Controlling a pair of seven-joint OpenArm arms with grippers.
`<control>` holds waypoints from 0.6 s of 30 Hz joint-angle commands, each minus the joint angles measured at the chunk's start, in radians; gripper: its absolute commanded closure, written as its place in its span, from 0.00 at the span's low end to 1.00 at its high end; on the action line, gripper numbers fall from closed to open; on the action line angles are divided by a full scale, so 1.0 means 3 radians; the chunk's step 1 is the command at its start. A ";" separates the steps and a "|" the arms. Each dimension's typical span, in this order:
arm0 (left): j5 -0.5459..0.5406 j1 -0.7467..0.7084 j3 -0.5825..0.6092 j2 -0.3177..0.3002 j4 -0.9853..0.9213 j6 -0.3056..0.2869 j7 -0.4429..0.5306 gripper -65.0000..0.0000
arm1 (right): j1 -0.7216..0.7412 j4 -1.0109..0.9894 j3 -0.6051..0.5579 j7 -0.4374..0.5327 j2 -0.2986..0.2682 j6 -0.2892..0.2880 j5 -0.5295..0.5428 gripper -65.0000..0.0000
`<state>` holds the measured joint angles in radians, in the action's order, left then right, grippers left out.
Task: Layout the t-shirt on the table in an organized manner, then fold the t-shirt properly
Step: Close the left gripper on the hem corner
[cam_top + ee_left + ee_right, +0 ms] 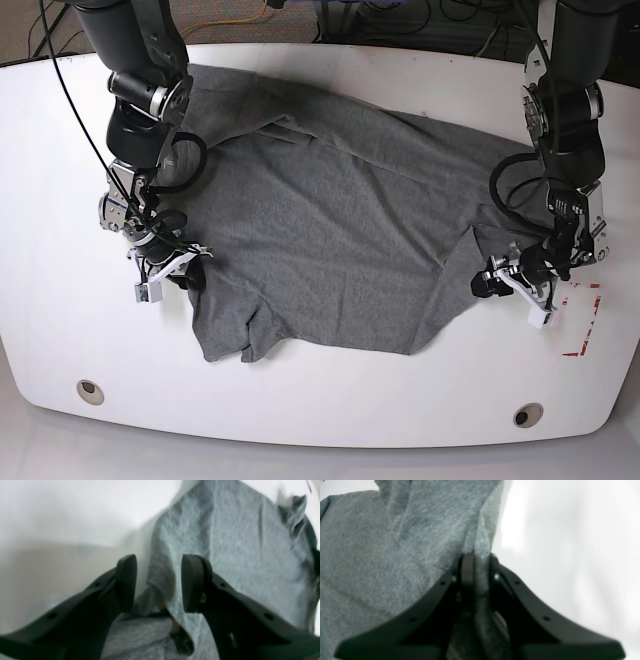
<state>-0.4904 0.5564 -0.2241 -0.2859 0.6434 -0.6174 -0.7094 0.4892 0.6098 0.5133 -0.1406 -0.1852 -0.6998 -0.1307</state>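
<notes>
The dark grey t-shirt (340,220) lies spread over the white table (320,400), wrinkled, with folded corners at its near edge. My right gripper (190,268), on the left of the base view, is shut on a fold of the t-shirt (382,555) at its left edge; the cloth is pinched between the right gripper (478,577) pads. My left gripper (497,280) sits at the shirt's right corner. In the left wrist view the left gripper (158,583) is open, and a raised fold of the t-shirt (237,542) stands in the gap between its pads.
Two round grommet holes (90,390) (527,414) sit near the table's front edge. Red tape marks (585,320) lie just right of my left gripper. Cables hang behind the table's far edge. Bare white tabletop (75,510) (570,542) shows beside both grippers.
</notes>
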 commanded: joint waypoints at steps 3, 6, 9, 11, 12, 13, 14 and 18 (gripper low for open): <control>-0.0061 0.0102 0.0085 -0.0031 0.0057 -0.0021 0.0071 0.75 | 0.0049 0.0026 -0.0005 -0.0107 -0.0014 0.0006 -0.0084 0.86; -0.0061 0.0107 0.0131 -0.0026 0.0057 -0.0021 0.0071 0.89 | 0.0049 0.0026 -0.0005 -0.0107 -0.0014 0.0006 -0.0084 0.86; -0.0066 0.0117 0.0146 -0.0026 0.0057 -0.0021 0.0071 0.93 | 0.0049 0.0026 -0.0005 -0.0107 -0.0014 0.0006 -0.0084 0.86; -0.0071 0.0117 0.0146 -0.0026 0.0057 -0.0021 0.0071 0.93 | 0.0049 0.0026 -0.0005 -0.0107 -0.0014 0.0006 -0.0084 0.86; -0.0071 0.0117 0.0141 -0.0026 0.0057 -0.0021 0.0071 0.93 | 0.0049 0.0026 -0.0005 -0.0107 -0.0014 0.0006 -0.0084 0.86; -0.0071 0.0117 0.0141 -0.0026 0.0057 -0.0021 0.0071 0.93 | 0.0049 0.0026 -0.0005 -0.0107 -0.0014 0.0006 -0.0084 0.86; -0.0071 0.0117 0.0141 -0.0026 0.0057 -0.0021 0.0071 0.93 | 0.0049 0.0026 -0.0005 -0.0107 -0.0014 0.0006 -0.0084 0.86; -0.0076 0.0122 0.0141 -0.0026 0.0068 -0.0021 0.0071 0.93 | 0.0049 0.0026 -0.0005 -0.0107 -0.0014 0.0006 -0.0084 0.86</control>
<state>-0.4911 0.5583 -0.1802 -0.2832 0.6434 -0.6174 -0.7094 0.4892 0.6098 0.5133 -0.1406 -0.1852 -0.6998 -0.1307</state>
